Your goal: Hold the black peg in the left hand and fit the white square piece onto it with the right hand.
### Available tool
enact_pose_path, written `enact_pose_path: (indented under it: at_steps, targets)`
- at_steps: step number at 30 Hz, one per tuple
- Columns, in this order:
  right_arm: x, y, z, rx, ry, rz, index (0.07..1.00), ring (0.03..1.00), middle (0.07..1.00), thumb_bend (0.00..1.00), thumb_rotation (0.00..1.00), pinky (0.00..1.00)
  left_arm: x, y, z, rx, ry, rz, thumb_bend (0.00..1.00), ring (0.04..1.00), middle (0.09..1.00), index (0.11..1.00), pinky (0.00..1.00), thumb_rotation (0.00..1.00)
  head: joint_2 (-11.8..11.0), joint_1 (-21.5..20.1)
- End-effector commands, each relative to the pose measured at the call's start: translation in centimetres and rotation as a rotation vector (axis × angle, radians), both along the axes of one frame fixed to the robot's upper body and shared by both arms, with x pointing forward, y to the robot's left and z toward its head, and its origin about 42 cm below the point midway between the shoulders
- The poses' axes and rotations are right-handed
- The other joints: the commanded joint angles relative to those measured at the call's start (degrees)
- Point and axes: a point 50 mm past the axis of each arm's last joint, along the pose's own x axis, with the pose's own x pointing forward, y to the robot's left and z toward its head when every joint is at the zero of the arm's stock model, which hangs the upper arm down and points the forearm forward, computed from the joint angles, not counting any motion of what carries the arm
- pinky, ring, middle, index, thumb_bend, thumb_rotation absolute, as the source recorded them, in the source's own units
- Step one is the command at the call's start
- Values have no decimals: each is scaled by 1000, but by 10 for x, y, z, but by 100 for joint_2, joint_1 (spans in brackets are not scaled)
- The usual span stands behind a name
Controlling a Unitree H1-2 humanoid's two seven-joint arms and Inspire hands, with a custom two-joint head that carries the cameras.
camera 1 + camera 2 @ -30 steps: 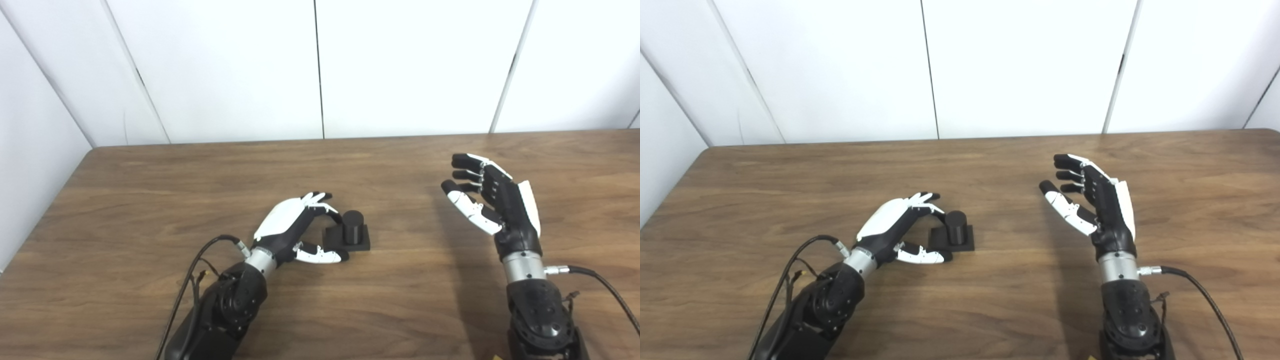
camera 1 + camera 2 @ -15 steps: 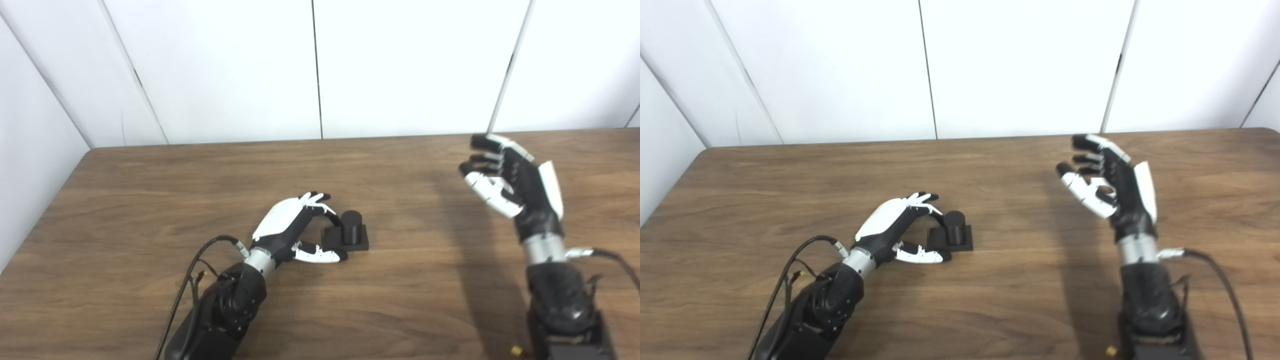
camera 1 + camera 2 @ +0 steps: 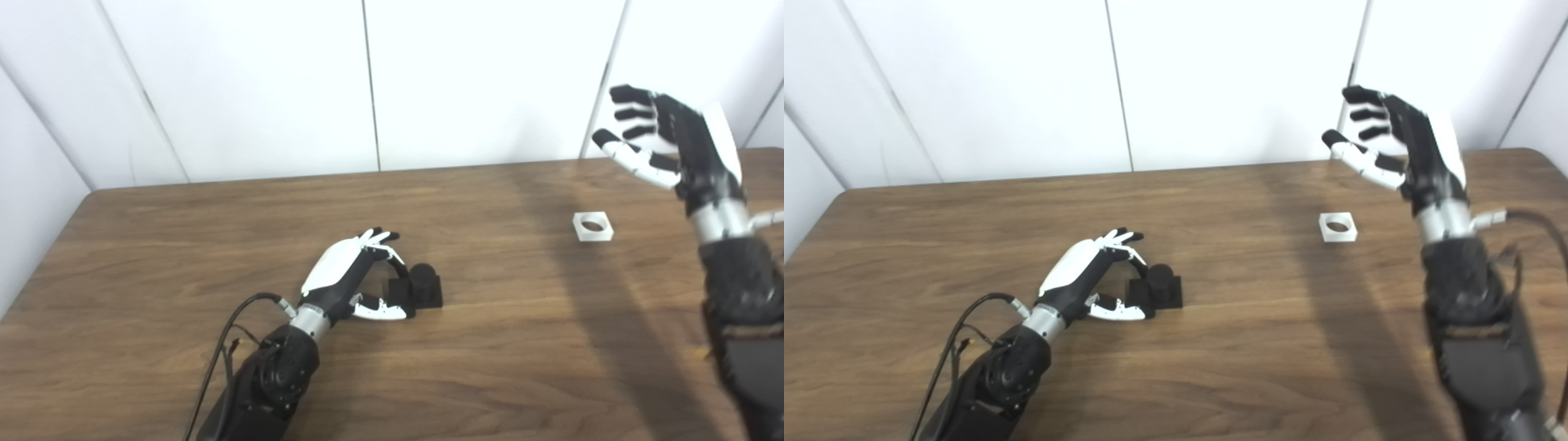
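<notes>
While the left hand (image 3: 346, 272) curls around the black peg (image 3: 422, 283) mid-table, seemingly gripping its base, the right hand (image 3: 670, 144) hovers empty, fingers spread, above the white square piece (image 3: 593, 226) far right; descending off-centre could knock it away.

table (image 3: 184, 245): brown wood, white panel wall behind.
black peg (image 3: 422, 278): short upright cyl on square black base, resting on table, approx mid-frame.
left hand (image 3: 352, 278): low at table, just left of peg; fingers curled over base's far-left side, thumb along its near edge. Touching base; can't tell if actually gripped.
white square piece (image 3: 593, 226): flat on table, round hole thru centre, well right of peg, nothing touching it.
right hand (image 3: 670, 144): raised above table at far right, fingers spread, empty; above and right of white piece, well clear.
</notes>
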Motion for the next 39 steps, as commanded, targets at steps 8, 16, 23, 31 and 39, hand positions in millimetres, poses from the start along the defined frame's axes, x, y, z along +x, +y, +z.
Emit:
enact_pose_path:
  at_steps: [8,16,23,31,39]
  targets:
    - [12,-27,66,-332,8,38,703,706,742,582,293,568,4,17,-1,48,7,19,519,1000,933,493,1000,82,-108,-411]
    - [11,-31,96,-884,287,131,743,852,853,789,344,745,3,24,-6,53,15,18,518,1000,932,493,999,86,-177,-545]
    - [12,-32,94,-942,364,143,761,859,864,821,355,748,6,22,-7,49,8,11,519,996,929,493,995,84,-217,-555]
    - [22,-31,71,-921,425,134,789,884,890,800,406,778,6,20,-7,46,4,9,520,997,930,493,991,83,-232,-481]
    - [39,-25,46,-875,459,139,803,897,899,788,443,778,5,23,-7,48,2,14,519,996,931,493,989,83,-229,-443]
